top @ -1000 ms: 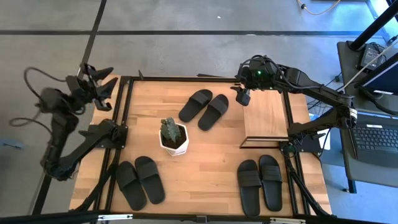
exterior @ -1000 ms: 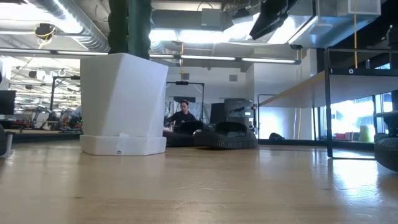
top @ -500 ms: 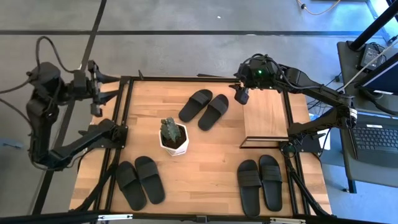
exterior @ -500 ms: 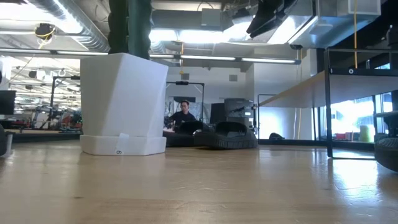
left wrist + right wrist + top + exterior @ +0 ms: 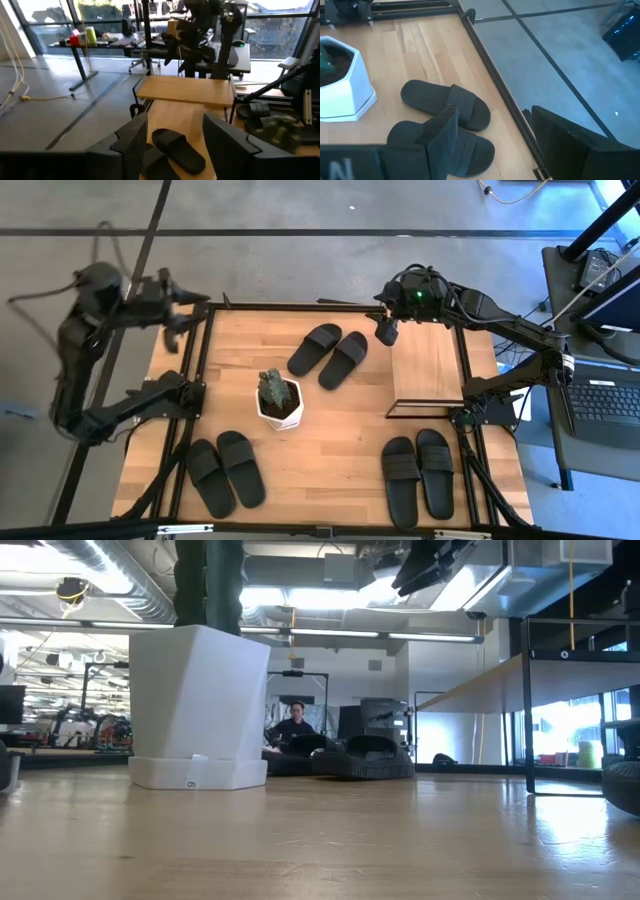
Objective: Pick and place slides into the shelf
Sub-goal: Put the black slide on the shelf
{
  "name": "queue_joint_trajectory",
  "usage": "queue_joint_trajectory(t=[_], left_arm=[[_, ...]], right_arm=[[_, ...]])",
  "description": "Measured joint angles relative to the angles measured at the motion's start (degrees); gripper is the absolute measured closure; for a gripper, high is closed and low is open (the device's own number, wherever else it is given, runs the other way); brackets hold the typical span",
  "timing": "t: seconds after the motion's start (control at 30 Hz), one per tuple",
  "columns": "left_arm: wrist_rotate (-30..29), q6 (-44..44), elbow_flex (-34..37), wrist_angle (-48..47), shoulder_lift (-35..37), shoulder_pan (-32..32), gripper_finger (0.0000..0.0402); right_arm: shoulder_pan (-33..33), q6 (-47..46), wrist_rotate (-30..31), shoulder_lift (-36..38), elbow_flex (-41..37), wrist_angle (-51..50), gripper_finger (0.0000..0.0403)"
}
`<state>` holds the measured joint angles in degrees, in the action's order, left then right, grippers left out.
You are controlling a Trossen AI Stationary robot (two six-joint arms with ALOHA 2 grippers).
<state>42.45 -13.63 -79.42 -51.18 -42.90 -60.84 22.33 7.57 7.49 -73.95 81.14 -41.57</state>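
None of the six slides had reached the shelf (image 5: pixel 427 368); its wooden top was bare, so by this showing the whole job remained. One pair (image 5: pixel 328 354) lay near the far edge of the bench (image 5: pixel 330 442), just left of the shelf; a second pair (image 5: pixel 226 470) sat at the near left corner and a third (image 5: pixel 418 474) at the near right, in front of the shelf.

The right gripper (image 5: pixel 385 331) hung above the gap between the far pair and the shelf's far left corner, its fingers (image 5: pixel 445 136) spread wide and holding nothing. The left gripper (image 5: pixel 172 315) hovered off the bench's far left corner, fingers (image 5: pixel 131 142) also parted and empty.

A potted cactus (image 5: pixel 279 401) stood mid-bench, close to the far pair and the near left pair. The far pair probably offered the shortest carry, though the shelf's thin black frame stood close beside the right gripper. The black rails along the bench's sides hemmed in the near pairs.
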Motion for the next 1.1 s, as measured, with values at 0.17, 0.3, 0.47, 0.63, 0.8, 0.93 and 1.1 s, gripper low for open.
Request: queue_joint_trajectory(t=[0.17, 0.3, 0.47, 0.63, 0.8, 0.93, 1.1], left_arm=[[-2.02, 5.43, 1.20, 12.29, -7.00, 5.77, 0.0219], [-0.91, 1.48, 1.24, 23.18, -11.94, 14.57, 0.0219], [-3.35, -1.57, -0.95, 24.72, -15.50, 28.58, 0.0219], [-10.76, 2.81, -1.86, 24.77, -17.03, 44.25, 0.0219], [-23.34, 7.61, -1.88, 24.71, -18.52, 60.98, 0.0219], [-39.89, 13.11, -1.88, 22.26, -20.35, 72.80, 0.0219], [-56.64, 21.70, -1.88, 20.23, -22.81, 84.74, 0.0219]], right_arm=[[0.00, 0.21, 0.00, 0.00, 0.00, 0.25, 0.0152], [0.00, 0.28, 0.00, 0.00, 0.00, 0.54, 0.0152], [0.00, 0.57, 0.00, 0.00, 0.00, -0.36, 0.0152], [0.00, 1.81, 0.00, 0.00, 0.00, -0.45, 0.0152], [0.00, 1.95, 0.00, 0.00, 0.00, -0.54, 0.0152], [0.00, 1.95, 0.00, 0.00, 0.00, -0.54, 0.0152], [0.00, 2.45, 0.00, 0.00, 0.00, -0.50, 0.0152]])
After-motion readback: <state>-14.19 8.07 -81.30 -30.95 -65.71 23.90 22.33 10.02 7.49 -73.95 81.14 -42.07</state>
